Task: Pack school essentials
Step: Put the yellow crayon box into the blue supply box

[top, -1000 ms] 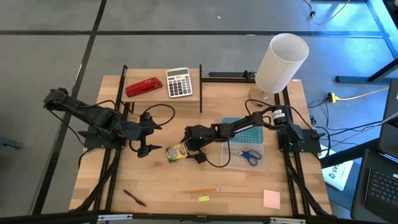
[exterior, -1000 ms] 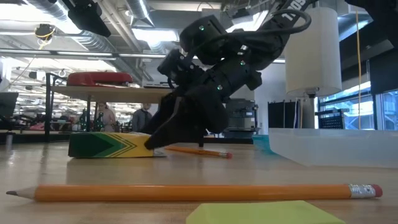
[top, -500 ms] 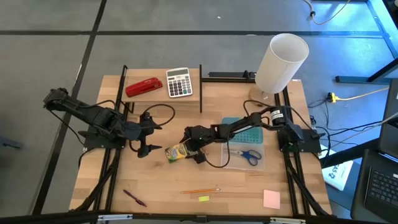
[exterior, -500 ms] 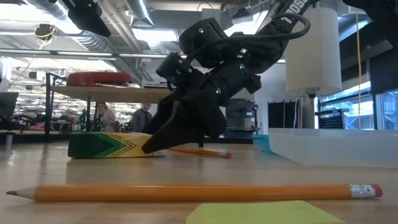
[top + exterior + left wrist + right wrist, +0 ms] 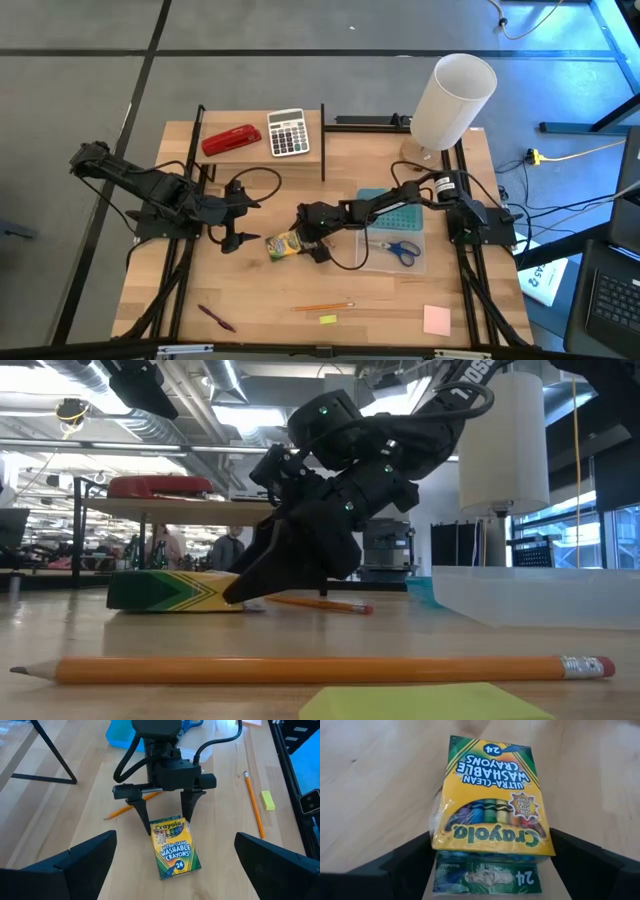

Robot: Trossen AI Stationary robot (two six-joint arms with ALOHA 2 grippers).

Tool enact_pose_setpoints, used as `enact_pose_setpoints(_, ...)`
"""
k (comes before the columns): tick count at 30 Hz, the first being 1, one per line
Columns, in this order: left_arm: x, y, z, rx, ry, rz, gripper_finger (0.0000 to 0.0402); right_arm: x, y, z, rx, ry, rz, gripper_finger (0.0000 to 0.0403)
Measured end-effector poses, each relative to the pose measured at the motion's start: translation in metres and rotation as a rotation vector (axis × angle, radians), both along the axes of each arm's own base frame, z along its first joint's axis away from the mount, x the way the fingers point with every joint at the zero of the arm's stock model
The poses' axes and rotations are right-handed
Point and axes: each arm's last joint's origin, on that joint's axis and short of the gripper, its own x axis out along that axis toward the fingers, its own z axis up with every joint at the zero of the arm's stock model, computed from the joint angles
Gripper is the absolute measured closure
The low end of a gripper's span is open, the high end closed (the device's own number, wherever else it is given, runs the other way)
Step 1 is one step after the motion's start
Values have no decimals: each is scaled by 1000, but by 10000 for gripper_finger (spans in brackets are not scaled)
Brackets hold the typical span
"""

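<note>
The yellow-green crayon box point(image 5: 284, 244) lies flat on its back at the table's middle. My right gripper point(image 5: 306, 240) reaches to it from the table's right, slanting down, open, one finger at each side of the box's right end point(image 5: 169, 824). My left gripper point(image 5: 240, 218) hangs open above the table, left of the box, holding nothing. Blue-handled scissors point(image 5: 402, 249) lie in a clear bin point(image 5: 415, 262). Near the front edge lie an orange pencil point(image 5: 322, 307), a tiny yellow piece point(image 5: 328, 319), a dark purple pen point(image 5: 217, 318) and a pink note pad point(image 5: 436, 319). My right gripper has its two fingers point(image 5: 400, 862) beside the long side edges of the crayon box, at its right end point(image 5: 490, 847), coming level-to-slanting from the table's right. Whether the fingers touch the box I cannot tell. The box lies flat on the table.
A second pencil point(image 5: 125, 810) lies on the table under my right gripper. A raised shelf at the back holds a red stapler point(image 5: 231, 139) and a grey calculator point(image 5: 288, 131). A white cylinder point(image 5: 452, 100) stands at the back right.
My right gripper has tipped slightly lower over the crayon box's right end. The box lies where it was.
</note>
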Motion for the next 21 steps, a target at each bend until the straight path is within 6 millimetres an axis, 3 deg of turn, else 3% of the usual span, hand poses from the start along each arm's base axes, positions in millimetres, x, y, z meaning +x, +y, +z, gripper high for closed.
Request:
enact_pose_setpoints(8,0,0,0,0,0,0,3,0,-1,0,-25,6,-42,53)
enact_pose_setpoints(21,0,0,0,0,0,0,3,0,-3,1,116,46,-221,53)
